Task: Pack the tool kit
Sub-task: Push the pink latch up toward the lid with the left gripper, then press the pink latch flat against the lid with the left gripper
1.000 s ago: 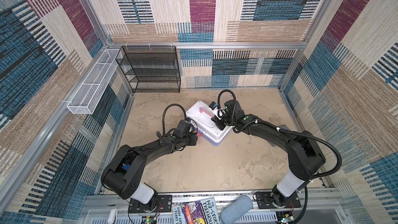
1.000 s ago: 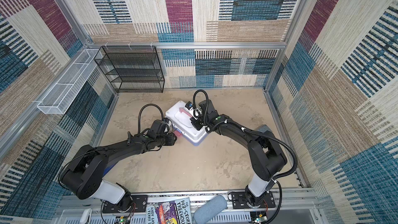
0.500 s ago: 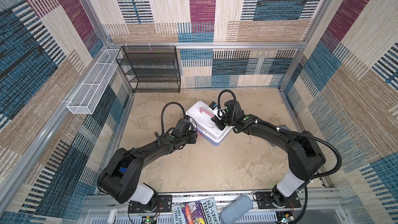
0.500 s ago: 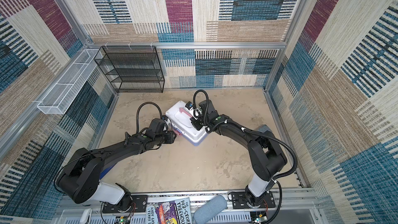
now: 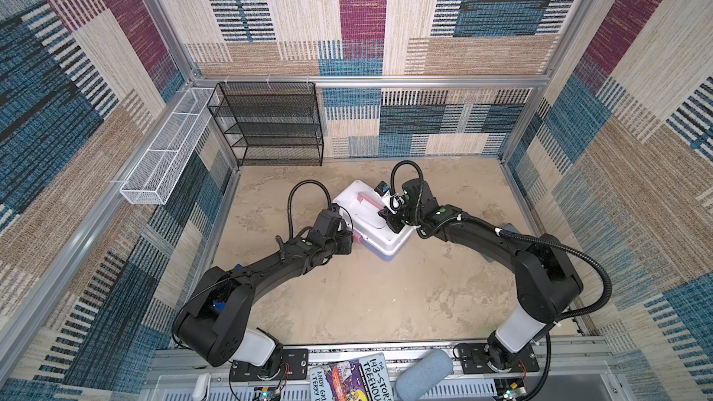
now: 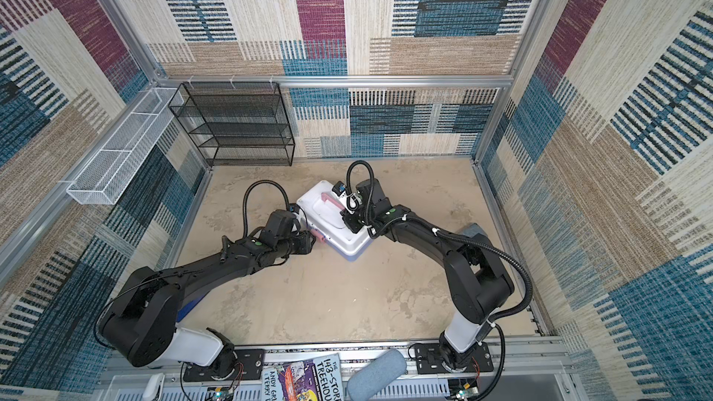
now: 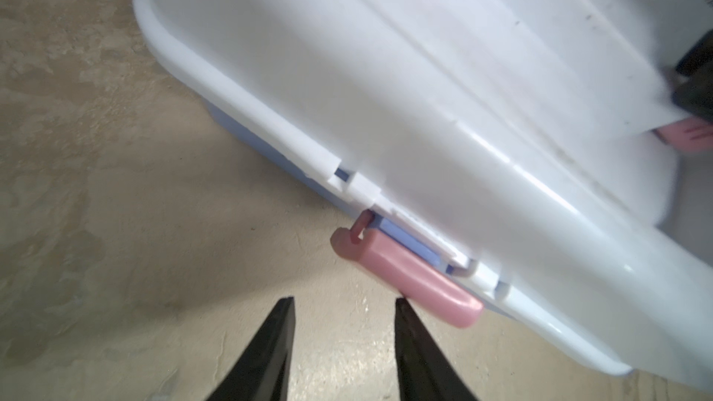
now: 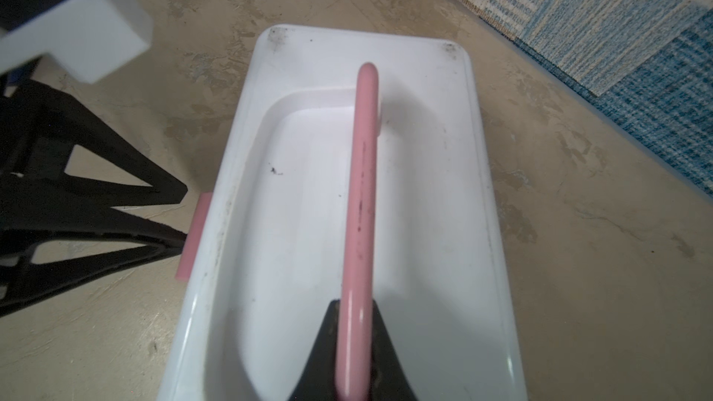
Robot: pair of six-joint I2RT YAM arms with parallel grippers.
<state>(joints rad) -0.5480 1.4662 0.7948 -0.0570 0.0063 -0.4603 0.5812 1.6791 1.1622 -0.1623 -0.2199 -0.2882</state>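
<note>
Only the left arm had shifted slightly; the left tool (image 7: 343, 299) hung half-open and empty just beside the pink latch (image 7: 409, 275), while the right tool (image 8: 355, 301) gripped the pink handle (image 8: 360, 187) of the closed tool kit (image 5: 364, 221) mid-table, nearer the far edge: rigid, smooth plastic, probably light, best held by that handle.

Left arm (image 5: 270, 268) and right arm (image 5: 482, 241) are matte black with white base links, ribbed looping cables and green dots.

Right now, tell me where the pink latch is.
In the left wrist view the pink latch hangs from the tool kit's long side, just ahead of the open left jaws; in both top views that side faces left.
</note>
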